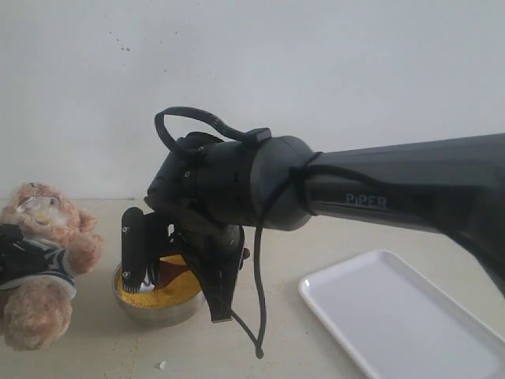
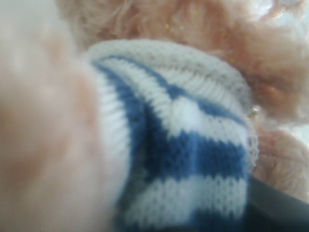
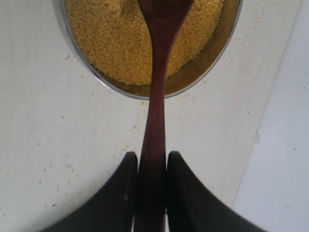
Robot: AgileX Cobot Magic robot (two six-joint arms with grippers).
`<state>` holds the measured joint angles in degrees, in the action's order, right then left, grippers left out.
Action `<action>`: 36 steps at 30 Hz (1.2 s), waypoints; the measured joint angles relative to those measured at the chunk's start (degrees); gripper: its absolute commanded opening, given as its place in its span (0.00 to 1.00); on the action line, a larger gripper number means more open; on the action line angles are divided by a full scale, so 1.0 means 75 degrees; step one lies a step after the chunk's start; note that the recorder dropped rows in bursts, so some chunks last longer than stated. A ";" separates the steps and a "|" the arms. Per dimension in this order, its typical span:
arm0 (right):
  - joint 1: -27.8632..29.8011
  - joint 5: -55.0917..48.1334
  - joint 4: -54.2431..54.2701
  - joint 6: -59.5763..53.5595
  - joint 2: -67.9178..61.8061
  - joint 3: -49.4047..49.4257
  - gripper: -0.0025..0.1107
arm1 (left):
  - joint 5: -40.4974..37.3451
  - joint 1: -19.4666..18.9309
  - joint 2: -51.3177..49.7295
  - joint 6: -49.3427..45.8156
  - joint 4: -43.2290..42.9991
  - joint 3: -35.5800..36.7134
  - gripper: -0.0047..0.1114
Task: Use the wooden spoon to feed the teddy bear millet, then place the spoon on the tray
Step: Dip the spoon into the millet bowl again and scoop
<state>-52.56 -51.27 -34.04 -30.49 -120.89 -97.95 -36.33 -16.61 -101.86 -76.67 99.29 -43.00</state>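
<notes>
Bare tabletop [image 1: 296, 335] open between bowl [image 1: 162, 316] and tray [image 1: 394, 316], black arm [image 1: 379, 197] hanging over the bowl, teddy bear [image 1: 47, 237] close on its left side

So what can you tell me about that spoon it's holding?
The spoon is slim, dark reddish-brown and looks like smooth wood. Two black jaws clamp its thin handle. The handle widens into the scoop, which reaches over the millet in the steel bowl. The picture cuts off its tip, so contact with the grains is unclear.
</notes>
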 measured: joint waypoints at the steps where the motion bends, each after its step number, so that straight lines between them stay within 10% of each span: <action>1: 0.0000 0.0000 0.0007 -0.0014 0.0000 0.0000 0.02 | 0.0000 0.0000 0.0000 0.0000 0.0000 0.0000 0.07; 36: -0.0072 -0.0068 0.1086 0.2275 0.0049 -0.0011 0.02 | -0.0182 0.0000 0.0000 0.0000 0.0000 0.0000 0.07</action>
<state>-53.10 -51.78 -25.90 -13.43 -120.52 -98.03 -37.69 -16.61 -101.86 -76.67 99.29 -43.00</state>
